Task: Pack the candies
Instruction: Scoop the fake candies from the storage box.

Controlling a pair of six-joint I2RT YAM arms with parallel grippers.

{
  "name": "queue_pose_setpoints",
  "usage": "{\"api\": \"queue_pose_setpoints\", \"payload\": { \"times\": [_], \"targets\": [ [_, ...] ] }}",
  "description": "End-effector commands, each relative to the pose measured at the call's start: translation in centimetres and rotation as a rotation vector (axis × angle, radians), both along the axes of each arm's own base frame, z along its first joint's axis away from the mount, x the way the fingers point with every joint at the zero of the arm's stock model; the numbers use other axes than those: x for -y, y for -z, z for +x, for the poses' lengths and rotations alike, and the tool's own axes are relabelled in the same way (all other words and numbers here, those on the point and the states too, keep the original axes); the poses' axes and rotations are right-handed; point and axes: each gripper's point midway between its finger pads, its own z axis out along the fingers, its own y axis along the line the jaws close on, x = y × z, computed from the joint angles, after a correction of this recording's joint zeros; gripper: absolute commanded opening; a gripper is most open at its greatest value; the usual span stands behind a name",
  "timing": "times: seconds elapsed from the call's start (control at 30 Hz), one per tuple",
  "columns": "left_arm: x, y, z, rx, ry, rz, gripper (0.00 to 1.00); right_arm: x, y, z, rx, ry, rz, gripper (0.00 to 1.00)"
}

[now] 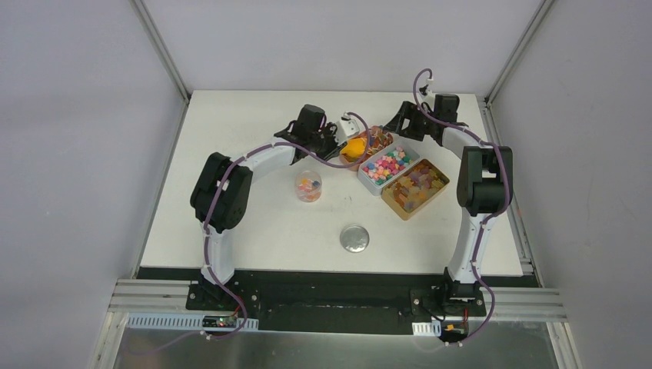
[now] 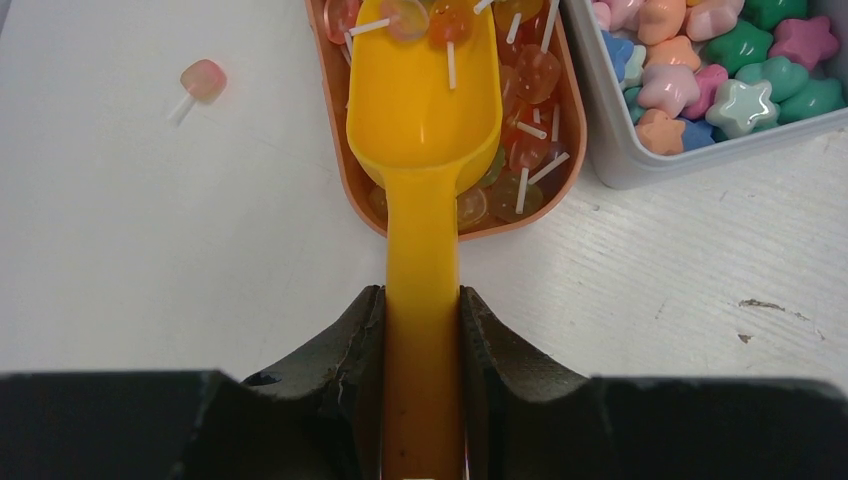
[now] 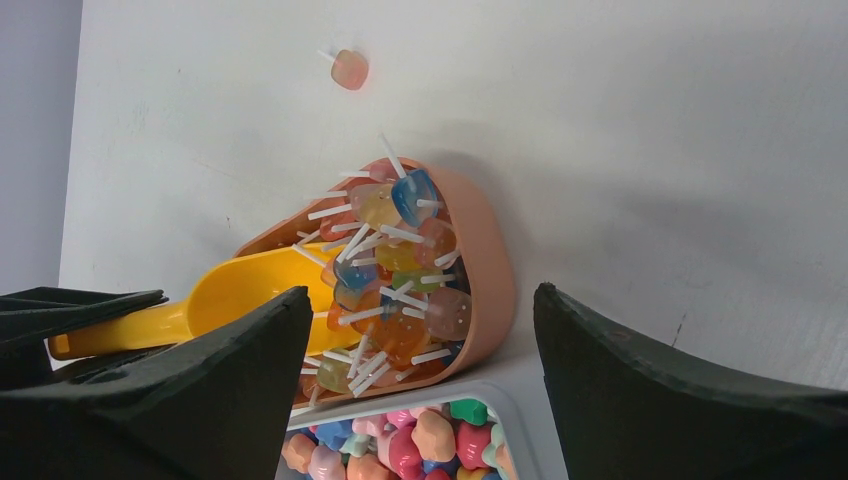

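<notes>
The candies lie in three trays: small lollipops [image 2: 525,95] in a peach tray [image 2: 572,150], pastel star sweets [image 2: 740,70] in a grey tray [image 2: 620,165], and amber gummies [image 1: 416,187] in a tan tray [image 1: 400,209]. My left gripper [image 2: 422,325] is shut on the handle of a yellow scoop [image 2: 425,100]. The scoop's bowl rests in the peach tray with a few lollipops at its far end. My right gripper [image 3: 422,295] hangs open over the corner where the peach tray [image 3: 495,270] meets the grey tray [image 3: 500,395], holding nothing.
A clear cup [image 1: 309,186] with some sweets in it stands left of the trays. A round silver lid [image 1: 354,238] lies nearer the front. One stray lollipop [image 2: 203,80] lies on the white table beyond the peach tray.
</notes>
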Motion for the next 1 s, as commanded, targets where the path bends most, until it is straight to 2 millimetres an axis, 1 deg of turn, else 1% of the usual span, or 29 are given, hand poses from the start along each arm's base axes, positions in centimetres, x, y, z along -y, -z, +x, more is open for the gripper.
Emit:
{"api": "queue_pose_setpoints", "payload": {
  "times": [0.0, 0.27, 0.63, 0.73, 0.83, 0.97],
  "targets": [
    [-1.0, 1.1, 0.3, -0.027, -0.044, -0.001, 0.00, 0.3, -2.2, 0.8, 0.078, 0.000, 0.000, 0.84],
    [-1.7, 1.3, 0.4, -0.027, -0.071, -0.008, 0.00, 0.3, -2.5, 0.8, 0.083, 0.000, -0.001, 0.84],
    [-2.4, 0.9, 0.4, -0.013, -0.086, -0.016, 0.00, 0.3, -3.2, 0.9, 0.096, 0.002, 0.005, 0.83],
    [-2.5, 0.5, 0.4, -0.004, -0.089, -0.021, 0.00, 0.2, -3.9, 1.1, 0.105, 0.001, 0.009, 0.83],
    [-2.6, -0.1, 0.5, 0.004, -0.093, -0.031, 0.00, 0.2, -5.0, 1.5, 0.119, 0.005, 0.021, 0.83],
    [-2.7, -1.5, 0.6, 0.025, -0.097, -0.050, 0.00, 0.2, -6.6, 1.8, 0.136, 0.008, 0.028, 0.84]
  ]
}}
